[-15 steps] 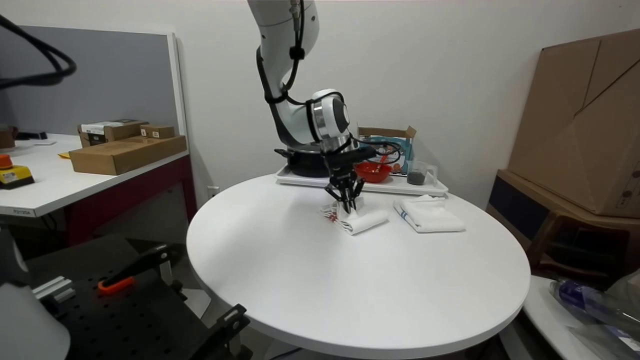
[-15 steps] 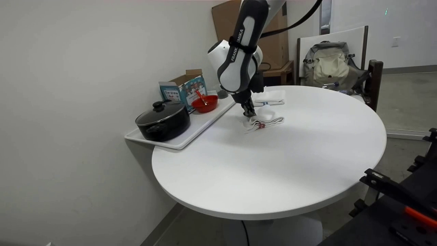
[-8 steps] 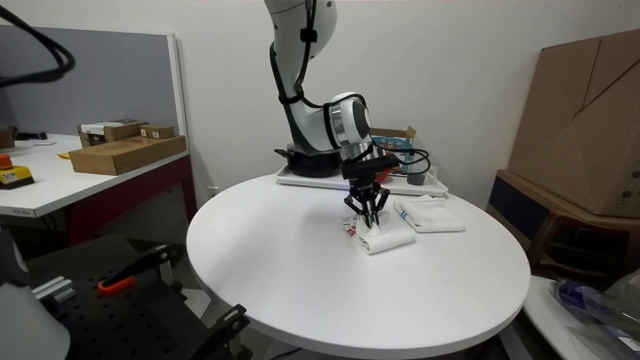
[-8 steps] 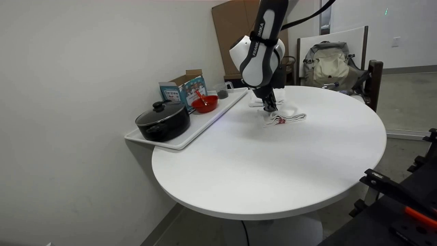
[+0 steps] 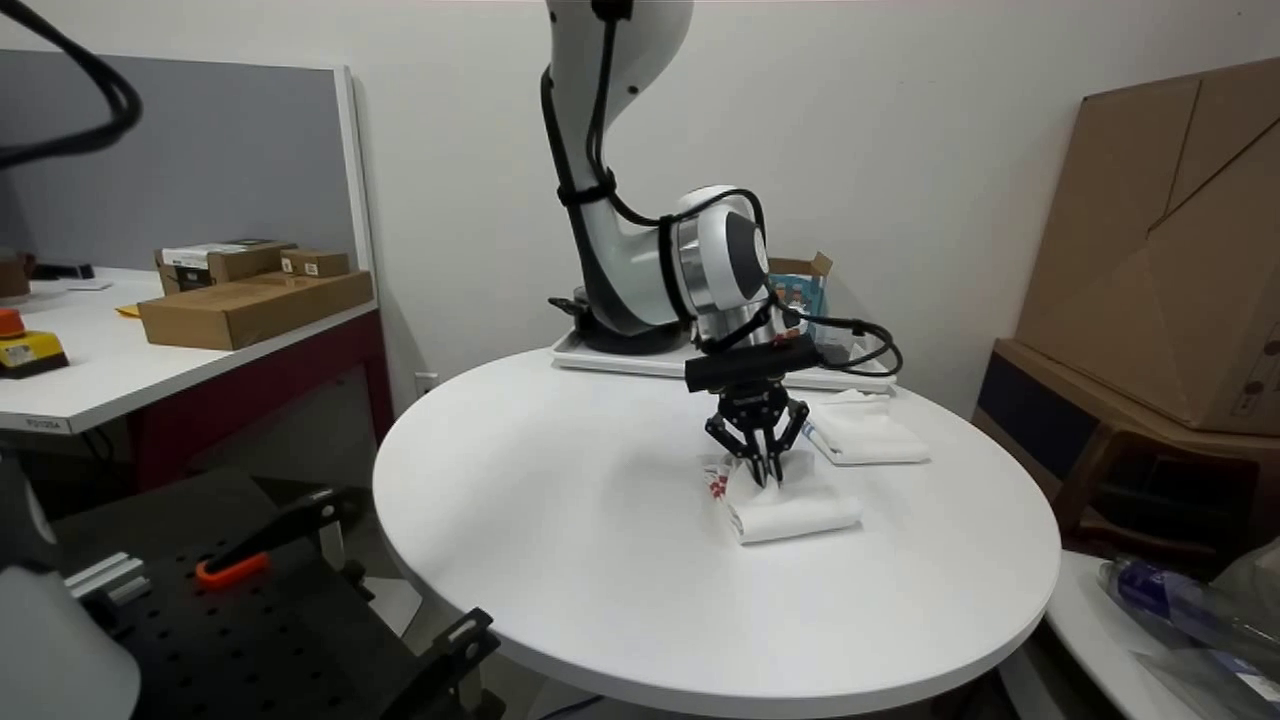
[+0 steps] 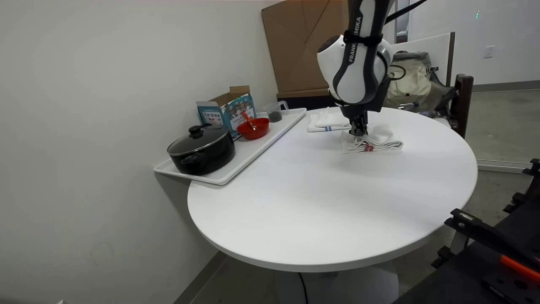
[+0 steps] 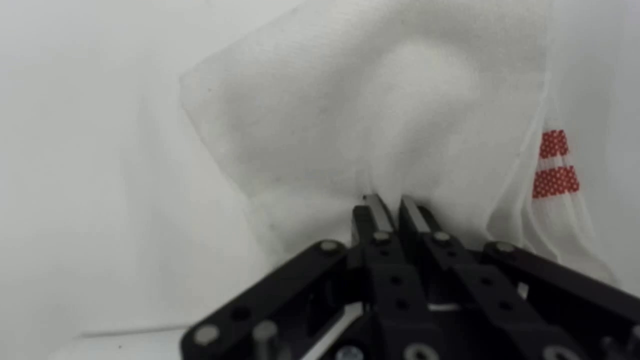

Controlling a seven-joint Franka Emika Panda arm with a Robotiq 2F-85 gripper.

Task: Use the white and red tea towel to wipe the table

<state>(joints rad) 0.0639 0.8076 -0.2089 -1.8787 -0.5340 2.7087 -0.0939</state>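
The white and red tea towel lies folded on the round white table, its red marks at one edge. In both exterior views my gripper points down into the top of the cloth. Seen from the wrist, the towel fills most of the picture, and a raised fold of it runs in between the two fingertips. The gripper is shut on that fold. The cloth at the fingertips is in view. In an exterior view the towel rests flat against the tabletop.
Close behind the gripper lies another folded white cloth with blue stripes. Along the wall a white tray holds a black pot, a red bowl, an open box and a clear cup.
My gripper and the towel have slid together across the tabletop, away from the tray and past the blue-striped cloth. The grip stays shut throughout.
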